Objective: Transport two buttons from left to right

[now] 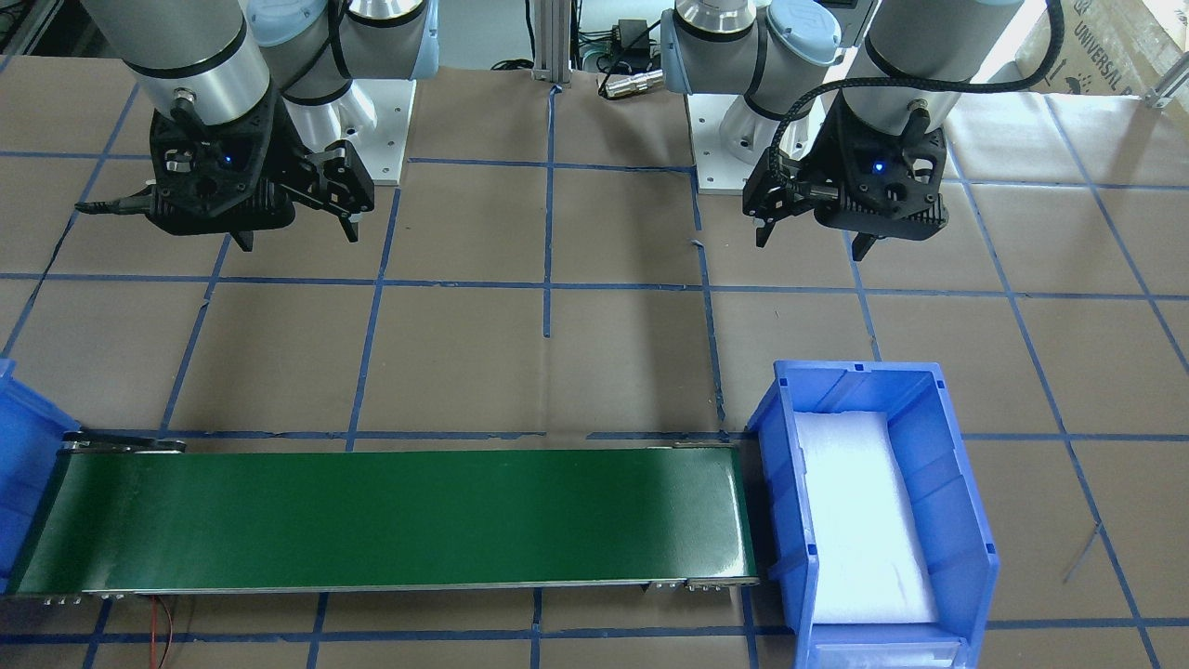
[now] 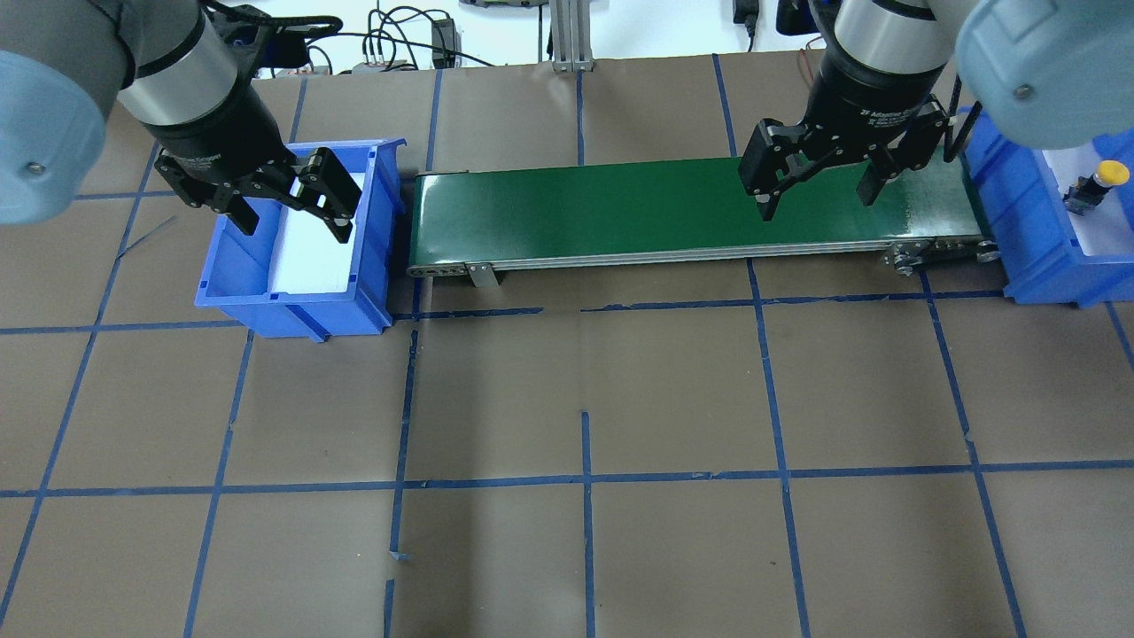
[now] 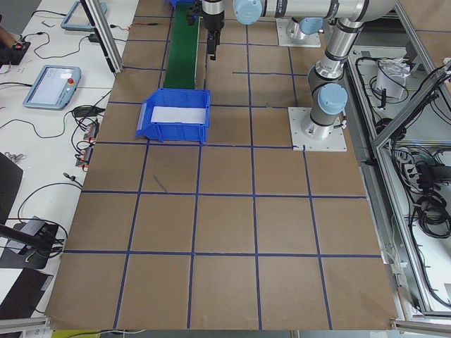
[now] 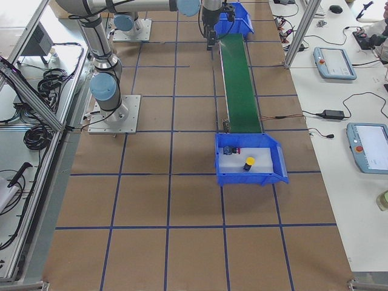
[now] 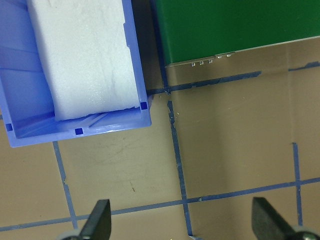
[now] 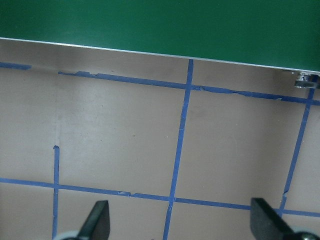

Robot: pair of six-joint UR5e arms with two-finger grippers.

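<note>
The yellow-capped button (image 2: 1094, 182) lies in the right blue bin (image 2: 1019, 239); the exterior right view shows it (image 4: 249, 162) beside the second button (image 4: 230, 150), dark-bodied with some red. My left gripper (image 2: 295, 226) is open and empty, held high near the left blue bin (image 2: 292, 310), which holds only white foam (image 1: 864, 520). My right gripper (image 2: 816, 206) is open and empty, held high on the robot's side of the green conveyor belt (image 2: 620, 208). Both wrist views show spread fingertips (image 5: 100, 220) (image 6: 100, 220) over brown table.
The conveyor (image 1: 372, 520) runs between the two bins; its end rollers and brackets (image 2: 939, 252) stick out. The table is brown paper with a blue tape grid (image 2: 585, 478). The arm bases (image 1: 390, 139) stand at the robot's side.
</note>
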